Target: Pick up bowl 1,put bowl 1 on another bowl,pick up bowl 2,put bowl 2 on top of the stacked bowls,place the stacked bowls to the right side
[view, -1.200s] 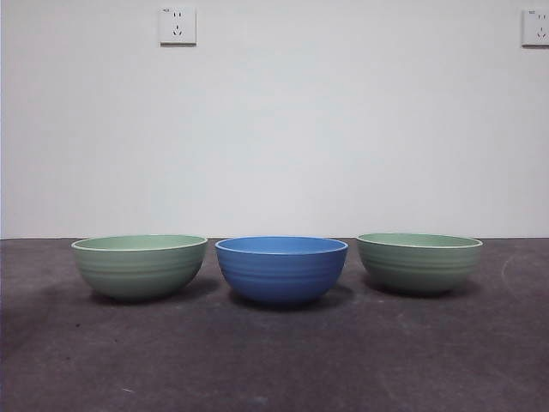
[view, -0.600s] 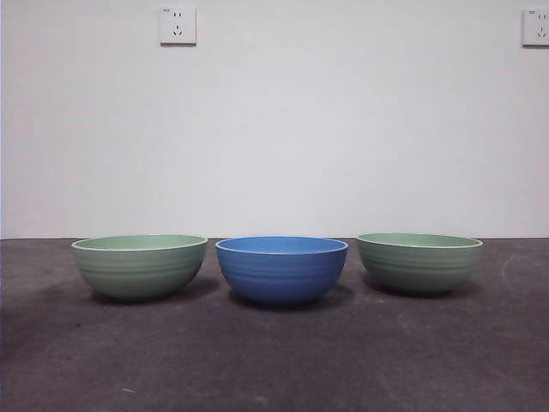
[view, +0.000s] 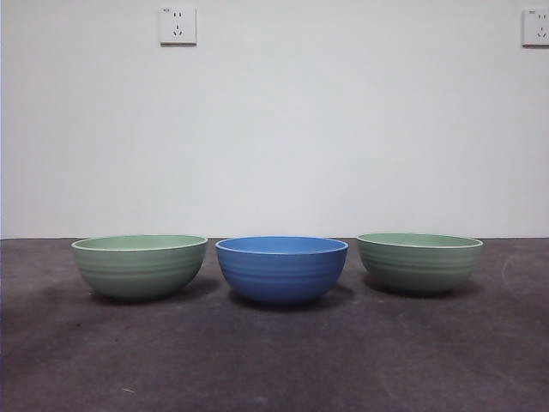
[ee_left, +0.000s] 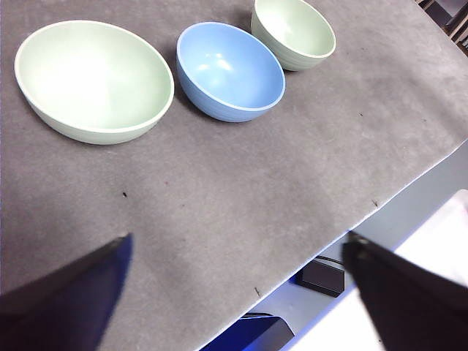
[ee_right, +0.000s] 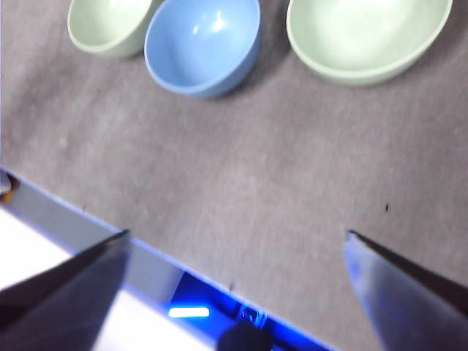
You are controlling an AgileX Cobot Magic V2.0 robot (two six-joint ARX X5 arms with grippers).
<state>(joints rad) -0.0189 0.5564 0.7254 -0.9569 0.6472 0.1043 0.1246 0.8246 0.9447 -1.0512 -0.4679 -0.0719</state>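
Observation:
Three ribbed bowls stand in a row on the dark mat, none stacked. The blue bowl (view: 281, 268) (ee_left: 229, 71) (ee_right: 202, 45) is in the middle. A pale green bowl (view: 140, 265) (ee_left: 93, 79) (ee_right: 107, 23) sits at the left and another pale green bowl (view: 419, 262) (ee_left: 293, 32) (ee_right: 368, 36) at the right. My left gripper (ee_left: 238, 245) hangs open above the mat near the table's front edge, well short of the left bowl. My right gripper (ee_right: 235, 241) is open too, over the front edge, short of the right bowl. Neither arm shows in the front view.
The grey mat (view: 274, 360) covers the table. Its front edge (ee_left: 380, 201) runs close under both grippers, with dark devices and blue light below it. A white wall with two sockets (view: 177, 25) stands behind the bowls.

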